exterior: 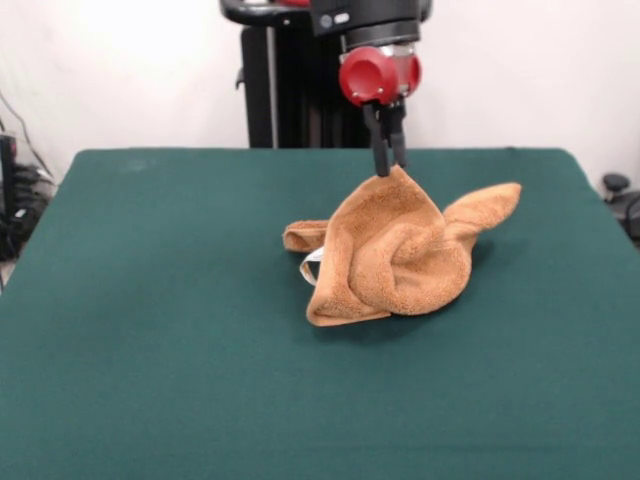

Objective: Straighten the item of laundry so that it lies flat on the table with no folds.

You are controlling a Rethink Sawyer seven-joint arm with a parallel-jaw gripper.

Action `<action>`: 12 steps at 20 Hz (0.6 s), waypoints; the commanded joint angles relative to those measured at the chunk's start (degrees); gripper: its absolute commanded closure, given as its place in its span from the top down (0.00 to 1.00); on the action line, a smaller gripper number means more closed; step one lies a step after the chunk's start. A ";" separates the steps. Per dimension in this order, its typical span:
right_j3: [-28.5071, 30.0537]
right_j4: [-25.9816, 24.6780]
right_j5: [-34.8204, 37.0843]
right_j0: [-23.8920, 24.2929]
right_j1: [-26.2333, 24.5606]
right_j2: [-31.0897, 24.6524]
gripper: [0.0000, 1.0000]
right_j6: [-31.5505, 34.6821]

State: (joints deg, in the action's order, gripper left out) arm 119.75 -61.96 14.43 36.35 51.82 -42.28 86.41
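Observation:
An orange-tan towel (395,255), the item of laundry, sits crumpled in the middle of the green table (150,330). One part of it is pulled up into a peak. My gripper (391,168) comes down from above and is open at the tip of that peak. The rest of the towel droops in folds, with one end trailing right and a rolled end at the left. A small white tag (311,264) shows at the towel's left lower edge.
Wide bare green cloth surrounds the towel on all sides. Dark equipment and cables (20,200) stand beyond the table's left edge, and a dark object (618,190) sits off its right edge.

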 commanded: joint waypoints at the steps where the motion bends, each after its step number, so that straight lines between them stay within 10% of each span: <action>1: -2.54 -2.18 -5.97 -2.82 0.05 1.90 1.00 5.78; 12: -4.74 -0.32 -0.54 -3.91 -2.86 4.16 1.00 2.69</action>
State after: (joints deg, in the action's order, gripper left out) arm 118.94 -62.03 8.82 34.72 52.00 -40.78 86.41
